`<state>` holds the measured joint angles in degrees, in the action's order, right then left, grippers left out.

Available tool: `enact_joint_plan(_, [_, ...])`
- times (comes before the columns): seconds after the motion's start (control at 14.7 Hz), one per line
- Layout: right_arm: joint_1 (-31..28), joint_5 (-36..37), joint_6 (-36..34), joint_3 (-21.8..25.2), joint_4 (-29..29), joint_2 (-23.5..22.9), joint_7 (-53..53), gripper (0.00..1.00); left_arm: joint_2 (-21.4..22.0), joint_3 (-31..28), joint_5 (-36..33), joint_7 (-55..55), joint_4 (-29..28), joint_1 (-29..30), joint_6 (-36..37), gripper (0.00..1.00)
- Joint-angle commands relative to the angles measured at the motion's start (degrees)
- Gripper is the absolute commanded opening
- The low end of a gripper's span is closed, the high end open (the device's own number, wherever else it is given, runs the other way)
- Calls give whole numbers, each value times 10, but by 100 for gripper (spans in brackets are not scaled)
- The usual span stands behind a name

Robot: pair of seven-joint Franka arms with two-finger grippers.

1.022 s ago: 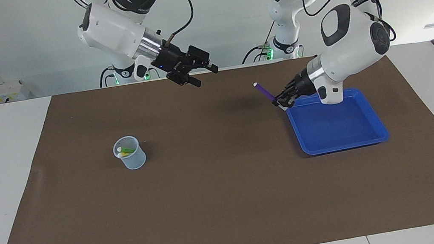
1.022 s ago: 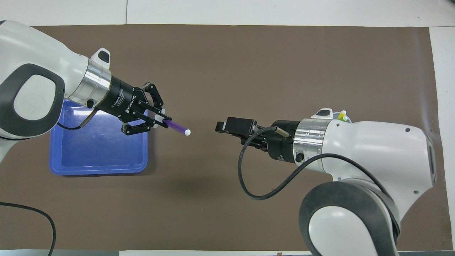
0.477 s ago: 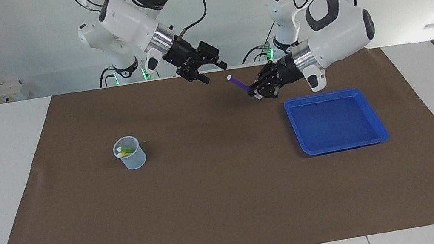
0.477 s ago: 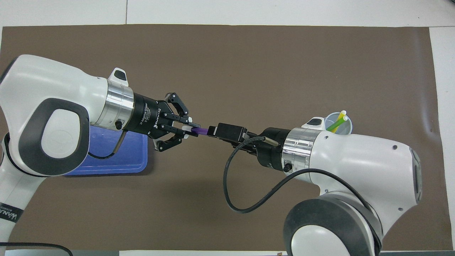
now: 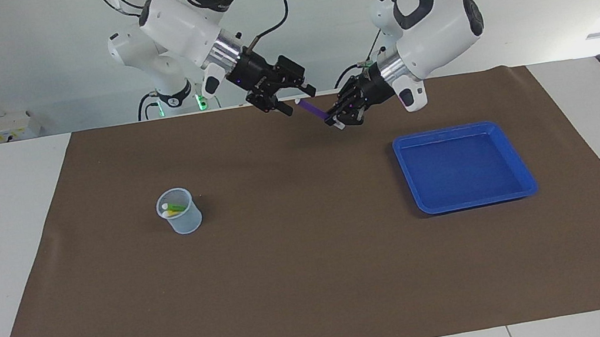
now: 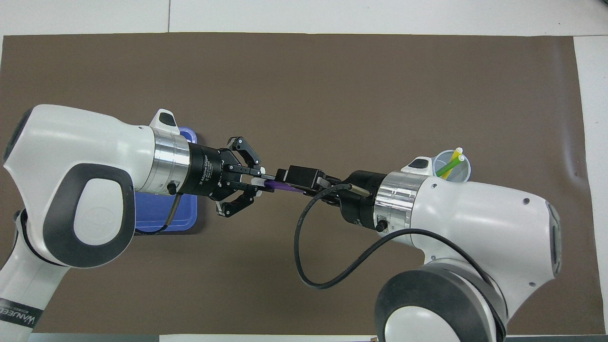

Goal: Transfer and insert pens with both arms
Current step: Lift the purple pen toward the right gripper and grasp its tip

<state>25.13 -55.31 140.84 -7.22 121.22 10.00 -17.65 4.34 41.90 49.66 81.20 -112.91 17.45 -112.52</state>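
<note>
Pens change arms above the brown mat [image 5: 317, 285]: the left gripper [image 5: 341, 119] is clamped on the purple pen [image 5: 312, 109], whose pale tip sits at the right gripper [image 5: 291, 101]; those fingers are closing but do not grip yet. Green and yellow pens stand in the cup [image 5: 180, 211]; next, seemingly, a firm grasp, then release.

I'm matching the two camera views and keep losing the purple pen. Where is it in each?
Facing view: the purple pen is near the top centre, in the air, its lower end in the left gripper and its upper end at the right gripper.
Overhead view: mid-frame, a short purple stretch between the two grippers.
Shared landmark: the blue tray, at the left arm's end of the table.
</note>
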Motion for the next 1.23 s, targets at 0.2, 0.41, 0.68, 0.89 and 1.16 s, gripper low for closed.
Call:
enact_joint_plan(0.2, [3,-16,8,-4,2,3,-2,63,29,-7,18,12,-26,-10,-22,0])
enact_joint_plan(0.41, [3,-16,7,-4,2,3,-1,31,29,-8,25,11,-26,-8,-21,0])
enact_joint_plan(0.68, [2,-16,-10,-4,3,5,-17,0,28,-7,25,11,-26,-5,-21,0])
enact_joint_plan(0.89, [-2,-15,-9,-4,2,4,-25,0,28,-8,25,11,-26,-5,-21,0])
enact_joint_plan(1.16, [-4,-14,-9,-4,2,3,-25,0,27,-9,25,6,-22,-6,-21,100])
